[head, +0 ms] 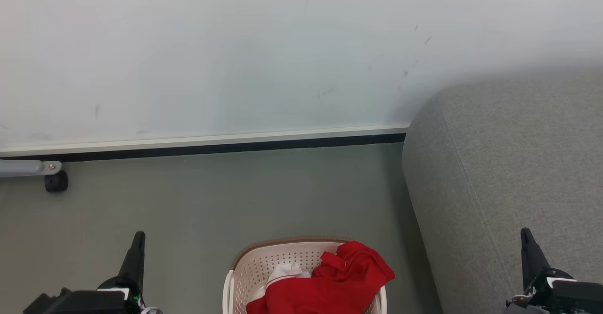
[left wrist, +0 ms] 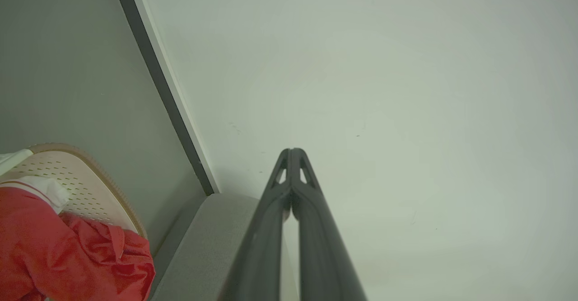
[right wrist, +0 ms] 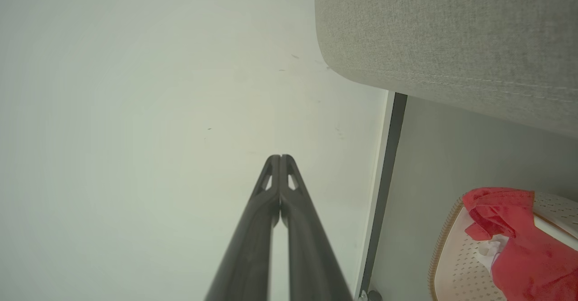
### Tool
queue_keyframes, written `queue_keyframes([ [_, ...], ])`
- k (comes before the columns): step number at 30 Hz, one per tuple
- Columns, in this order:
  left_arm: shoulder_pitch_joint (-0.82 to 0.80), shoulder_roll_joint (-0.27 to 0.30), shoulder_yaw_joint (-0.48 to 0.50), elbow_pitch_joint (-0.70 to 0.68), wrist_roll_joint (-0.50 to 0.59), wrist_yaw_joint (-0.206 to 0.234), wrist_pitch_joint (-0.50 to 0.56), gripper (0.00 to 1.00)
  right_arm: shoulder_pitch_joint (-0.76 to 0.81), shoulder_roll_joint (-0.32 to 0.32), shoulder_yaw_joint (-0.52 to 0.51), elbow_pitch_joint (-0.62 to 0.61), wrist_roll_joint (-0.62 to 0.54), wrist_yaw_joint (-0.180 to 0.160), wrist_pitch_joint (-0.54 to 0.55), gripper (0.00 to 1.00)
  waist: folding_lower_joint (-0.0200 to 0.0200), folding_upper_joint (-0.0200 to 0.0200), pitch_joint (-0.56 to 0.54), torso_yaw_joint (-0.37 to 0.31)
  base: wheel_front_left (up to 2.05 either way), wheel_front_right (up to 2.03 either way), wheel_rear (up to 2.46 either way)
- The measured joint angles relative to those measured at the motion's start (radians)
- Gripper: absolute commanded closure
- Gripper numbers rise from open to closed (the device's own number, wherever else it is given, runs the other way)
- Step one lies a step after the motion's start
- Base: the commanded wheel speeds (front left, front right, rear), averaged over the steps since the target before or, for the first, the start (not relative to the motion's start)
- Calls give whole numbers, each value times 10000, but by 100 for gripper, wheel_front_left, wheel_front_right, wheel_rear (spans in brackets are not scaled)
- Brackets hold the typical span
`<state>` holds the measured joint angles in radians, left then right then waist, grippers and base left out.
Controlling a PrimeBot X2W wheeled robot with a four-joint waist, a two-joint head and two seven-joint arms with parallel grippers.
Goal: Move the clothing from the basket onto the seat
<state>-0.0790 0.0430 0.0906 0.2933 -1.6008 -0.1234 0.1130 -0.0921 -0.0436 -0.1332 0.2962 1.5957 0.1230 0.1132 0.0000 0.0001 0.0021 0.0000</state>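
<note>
Left tool (head: 138,238) and right tool (head: 525,233): both pressed together, empty, raised either side of the basket (head: 264,262), likely parked before a reach. Red clothing (head: 334,283) heaped inside, spilling over the rim nearest the seat (head: 509,172). Caster (head: 56,182) well apart on the left, no obstacle.

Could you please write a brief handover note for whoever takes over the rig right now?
Left gripper: shut, empty, left of the basket.
Right gripper: shut, empty, by the seat.
Clothing: red, heaped in the basket, one fold hanging over its seat-side edge; basket on the floor beside the seat.
Done: no clothing on the visible seat yet.
Left: lift the clothing out, lay it on the seat.
</note>
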Motion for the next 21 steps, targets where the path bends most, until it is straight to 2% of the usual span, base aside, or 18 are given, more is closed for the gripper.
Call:
queue_keyframes([
  [21,0,0,0,0,0,0,0,100,0,0,0,0,0,0,0,100,0,0,0,0,0,0,0],
])
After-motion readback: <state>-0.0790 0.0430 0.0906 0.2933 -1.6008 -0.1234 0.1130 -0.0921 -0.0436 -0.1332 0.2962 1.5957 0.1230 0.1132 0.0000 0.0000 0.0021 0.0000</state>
